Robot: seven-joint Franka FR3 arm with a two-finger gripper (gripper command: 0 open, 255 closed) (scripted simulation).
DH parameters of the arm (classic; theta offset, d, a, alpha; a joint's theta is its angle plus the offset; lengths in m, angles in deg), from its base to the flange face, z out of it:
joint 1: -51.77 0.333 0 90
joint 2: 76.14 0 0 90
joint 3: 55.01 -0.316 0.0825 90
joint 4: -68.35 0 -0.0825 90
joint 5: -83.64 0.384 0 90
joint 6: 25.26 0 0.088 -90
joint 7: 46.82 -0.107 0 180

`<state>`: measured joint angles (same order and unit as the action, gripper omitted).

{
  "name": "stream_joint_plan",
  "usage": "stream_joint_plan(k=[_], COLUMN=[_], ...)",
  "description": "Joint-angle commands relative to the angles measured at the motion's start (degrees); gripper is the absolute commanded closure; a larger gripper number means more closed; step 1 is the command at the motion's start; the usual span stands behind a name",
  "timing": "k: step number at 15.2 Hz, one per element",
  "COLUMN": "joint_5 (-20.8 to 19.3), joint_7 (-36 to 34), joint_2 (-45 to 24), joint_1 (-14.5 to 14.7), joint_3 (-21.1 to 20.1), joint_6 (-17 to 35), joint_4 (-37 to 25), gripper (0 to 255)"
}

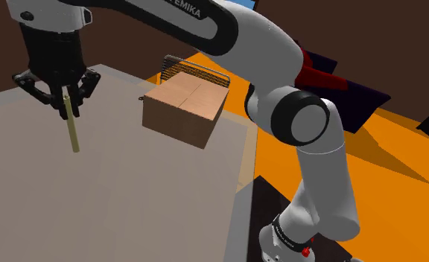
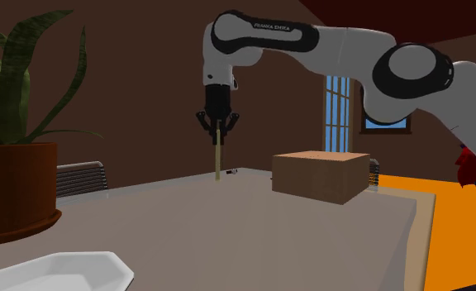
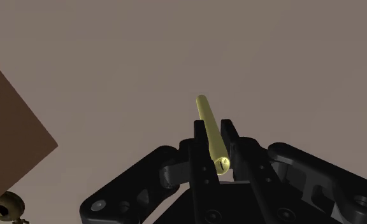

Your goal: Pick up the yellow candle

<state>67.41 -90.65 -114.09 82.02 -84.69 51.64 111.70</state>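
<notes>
**Candle clamped in the gripper over the table**

A broad grey-brown table [image 1: 131,208] takes up most of the room in front of me, with orange floor [image 1: 399,156] beyond its edge. The white arm [image 1: 310,119] rises from its stand at the shoulder view's lower right and reaches up and over to the left, its hand pointing down at the tabletop. In the second exterior view a leafy plant in a reddish-brown pot [image 2: 17,186] stands at the left edge. A brown box [image 1: 183,112] sits on the table, well apart from the hand, and a dark wire rack [image 1: 198,72] shows just behind it. A white dish [image 2: 54,273] lies at the near corner in the second exterior view.

The black gripper [image 1: 65,110] has its two fingers drawn in narrow, pressing on either side of the top of the yellow candle [image 1: 72,128]. The candle is a thin stick that hangs roughly upright below the fingers, over bare table. I cannot tell whether its lower end touches the surface. From the wrist the fingers [image 3: 198,143] clasp the candle [image 3: 209,124] tightly on both sides.
</notes>
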Motion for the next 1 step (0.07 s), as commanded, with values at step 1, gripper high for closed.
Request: stream_joint_plan(k=[1], joint_5=[-0.33], joint_7=[0.15], joint_2=[-0.93], joint_1=[0.67], joint_3=[0.21], joint_6=[-1.13], joint_4=[-2.1], gripper=[255])
